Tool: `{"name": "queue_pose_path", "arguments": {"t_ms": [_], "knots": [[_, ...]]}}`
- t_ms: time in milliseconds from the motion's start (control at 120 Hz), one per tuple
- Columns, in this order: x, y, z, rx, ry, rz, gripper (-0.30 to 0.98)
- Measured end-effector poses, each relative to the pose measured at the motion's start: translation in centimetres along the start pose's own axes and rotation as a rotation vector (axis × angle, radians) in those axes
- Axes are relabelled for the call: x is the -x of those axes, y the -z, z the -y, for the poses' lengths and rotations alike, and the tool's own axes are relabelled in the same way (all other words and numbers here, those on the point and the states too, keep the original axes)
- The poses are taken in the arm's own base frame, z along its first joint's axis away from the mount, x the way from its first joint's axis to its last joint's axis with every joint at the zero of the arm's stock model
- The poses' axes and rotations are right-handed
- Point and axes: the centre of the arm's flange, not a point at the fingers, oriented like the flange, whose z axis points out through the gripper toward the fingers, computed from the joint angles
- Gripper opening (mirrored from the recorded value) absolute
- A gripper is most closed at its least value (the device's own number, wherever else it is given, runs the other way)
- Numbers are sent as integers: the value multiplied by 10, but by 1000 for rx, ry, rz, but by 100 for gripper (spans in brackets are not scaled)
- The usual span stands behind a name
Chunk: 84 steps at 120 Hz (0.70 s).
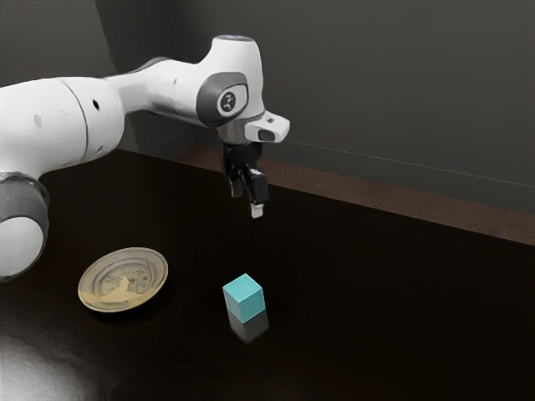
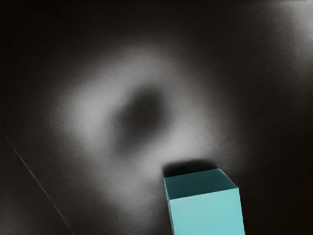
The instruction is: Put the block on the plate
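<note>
My gripper point(image 1: 247, 202) hangs above the table in the exterior view, its two fingers apart with nothing held between them. The turquoise block point(image 1: 244, 298) rests on the dark table, lower in that view than the gripper and apart from it. In the wrist view the block point(image 2: 205, 210) shows its bright top and a darker side, partly cut off by the lower edge. A round, patterned tan plate point(image 1: 124, 280) lies toward the exterior view's left of the block, with nothing on it.
The dark, glossy table point(image 1: 376, 292) extends around the block and the plate. Its far edge runs in front of a grey wall point(image 1: 376, 92), with brown floor between them. Reflections mark the table surface point(image 2: 88, 112) in the wrist view.
</note>
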Motion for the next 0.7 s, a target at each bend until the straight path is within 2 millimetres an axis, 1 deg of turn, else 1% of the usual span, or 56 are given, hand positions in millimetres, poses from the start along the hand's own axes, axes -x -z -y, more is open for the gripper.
{"name": "queue_pose_path", "arguments": {"t_ms": [50, 100, 175, 242, 342, 417, 483, 567, 600, 700], "knots": [[-11, -8, -16, -1, -50, 5, 69], [-20, -19, -27, 7, -88, 12, 69], [-32, -32, -39, -5, -128, 24, 68], [-35, -39, -44, 0, -156, 29, 69], [-18, -58, -53, 24, -180, 57, 68], [-9, -62, -64, 12, -196, 67, 69], [-1, -69, -67, 23, -209, 65, 69], [8, -77, -66, 43, -219, 61, 69], [14, -81, -61, 51, -216, 62, 69], [30, -82, -52, 67, -216, 53, 69]]}}
